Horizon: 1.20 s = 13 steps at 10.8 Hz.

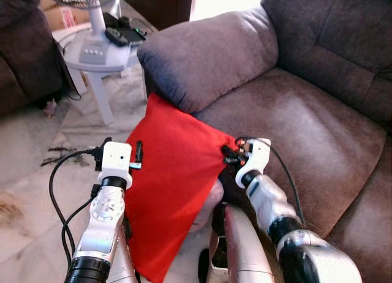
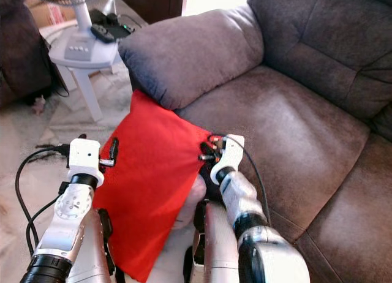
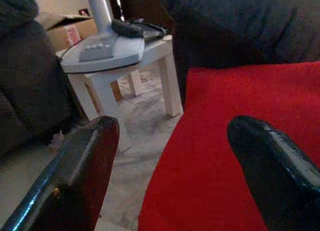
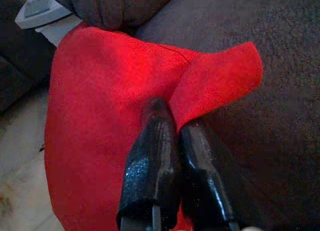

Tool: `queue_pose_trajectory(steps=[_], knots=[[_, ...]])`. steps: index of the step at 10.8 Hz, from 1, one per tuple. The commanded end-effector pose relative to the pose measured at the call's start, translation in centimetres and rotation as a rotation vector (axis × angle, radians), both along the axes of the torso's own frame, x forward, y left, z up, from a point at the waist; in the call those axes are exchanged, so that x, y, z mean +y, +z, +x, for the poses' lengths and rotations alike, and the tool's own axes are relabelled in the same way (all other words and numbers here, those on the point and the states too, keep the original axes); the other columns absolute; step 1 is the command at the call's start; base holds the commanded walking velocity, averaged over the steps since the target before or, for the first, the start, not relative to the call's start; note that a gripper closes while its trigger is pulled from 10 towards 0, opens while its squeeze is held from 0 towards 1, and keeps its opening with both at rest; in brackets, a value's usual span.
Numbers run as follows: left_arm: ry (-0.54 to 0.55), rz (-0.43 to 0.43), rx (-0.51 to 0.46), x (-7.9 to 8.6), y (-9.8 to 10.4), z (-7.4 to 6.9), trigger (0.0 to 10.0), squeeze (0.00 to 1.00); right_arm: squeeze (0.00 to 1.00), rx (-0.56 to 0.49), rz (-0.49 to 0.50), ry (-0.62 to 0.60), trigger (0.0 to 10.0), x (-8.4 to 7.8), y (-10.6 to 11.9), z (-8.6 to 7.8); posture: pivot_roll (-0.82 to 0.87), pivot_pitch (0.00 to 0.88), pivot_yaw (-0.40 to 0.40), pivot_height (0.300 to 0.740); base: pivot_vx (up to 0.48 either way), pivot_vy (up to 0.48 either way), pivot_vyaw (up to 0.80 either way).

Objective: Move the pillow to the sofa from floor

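My right tool (image 4: 172,141) pinches the flat red fabric pillow (image 1: 168,173) at its three-o'clock corner; my left tool (image 3: 170,166) is spread. The thin pinch could slip before the grey upholstered sofa (image 1: 294,124).

open sofa seat (image 1: 306,142) right — bulky armrest (image 1: 208,56) ahead

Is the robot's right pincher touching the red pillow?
Touching. In the right wrist view the right gripper has its two black fingers closed together on a fold of the red pillow, pinching the fabric near its corner by the sofa seat.
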<state>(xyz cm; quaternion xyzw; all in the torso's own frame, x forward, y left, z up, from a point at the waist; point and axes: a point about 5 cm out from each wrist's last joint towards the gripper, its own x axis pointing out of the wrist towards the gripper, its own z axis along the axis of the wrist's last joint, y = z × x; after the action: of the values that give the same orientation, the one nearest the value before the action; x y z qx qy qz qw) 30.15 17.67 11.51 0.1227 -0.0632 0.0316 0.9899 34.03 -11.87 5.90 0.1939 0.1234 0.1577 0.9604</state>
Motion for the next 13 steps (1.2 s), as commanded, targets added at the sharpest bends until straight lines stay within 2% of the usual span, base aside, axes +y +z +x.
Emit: queue_pose_trajectory(steps=[1,3,11,13], knots=[[-0.015,-0.005,-0.009,-0.4,0.1,0.4,10.0,0.00,0.00,-0.085,-0.021,-0.026,10.0,-0.8,1.1,0.3,0.11,0.063,-0.127,0.499,0.000,0.000,0.00],[-0.021,-0.006,-0.018,-0.5,0.3,0.7,10.0,0.00,0.00,-0.112,-0.017,-0.052,10.0,-1.3,1.5,0.3,0.11,0.056,-0.124,0.499,0.000,0.000,0.00],[-0.026,0.002,-0.036,-0.4,0.6,0.8,10.0,0.00,0.00,-0.135,0.000,-0.054,10.0,-0.4,2.1,0.2,0.11,0.083,-0.122,0.499,0.000,0.000,0.00],[-0.026,0.002,-0.037,-0.4,0.6,0.9,10.0,0.00,0.00,-0.140,-0.033,-0.052,10.0,-0.4,2.1,0.1,0.11,0.089,-0.123,0.526,0.000,0.000,0.00]])
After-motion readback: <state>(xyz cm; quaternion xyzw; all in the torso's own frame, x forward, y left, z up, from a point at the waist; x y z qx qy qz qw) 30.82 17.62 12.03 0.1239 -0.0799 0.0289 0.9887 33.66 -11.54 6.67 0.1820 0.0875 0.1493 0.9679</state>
